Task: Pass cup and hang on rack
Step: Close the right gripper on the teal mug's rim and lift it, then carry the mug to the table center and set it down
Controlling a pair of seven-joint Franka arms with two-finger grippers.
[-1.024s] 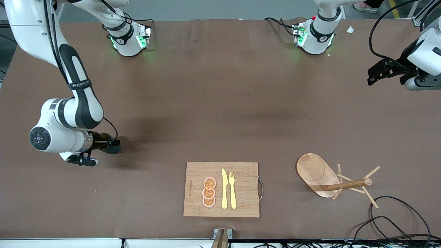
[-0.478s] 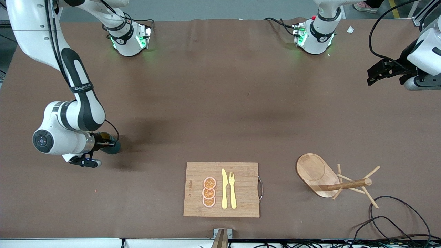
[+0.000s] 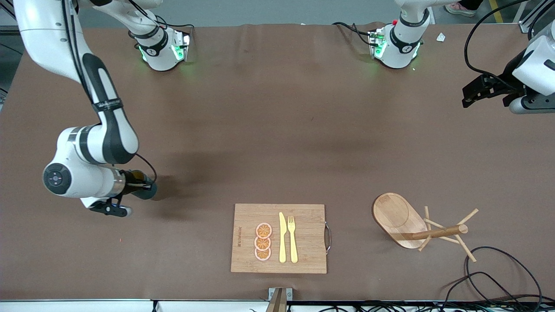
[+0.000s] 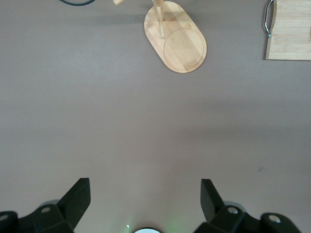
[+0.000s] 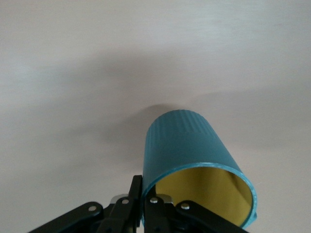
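Observation:
The dark teal cup [image 5: 187,148] with a tan-yellow inside is pinched by its rim in my right gripper [image 5: 146,194], one finger outside the wall and one inside. In the front view the cup [image 3: 145,190] is held just above the table near the right arm's end. Its handle is hidden. The wooden rack [image 3: 401,219] stands upright on the table near the left arm's end, its post [image 3: 435,233] pointing up and its pegs branching out. It also shows in the left wrist view [image 4: 177,41]. My left gripper [image 4: 146,196] is open and empty, held high at the left arm's end of the table [image 3: 475,89].
A bamboo cutting board [image 3: 303,216] with orange slices [image 3: 263,242], a yellow knife [image 3: 282,237] and a fork [image 3: 292,238] lies near the front edge. Black cables [image 3: 494,277] loop on the table close to the standing rack.
My right gripper has shifted a little with the cup toward the middle of the table. The left arm and the rack have not moved.

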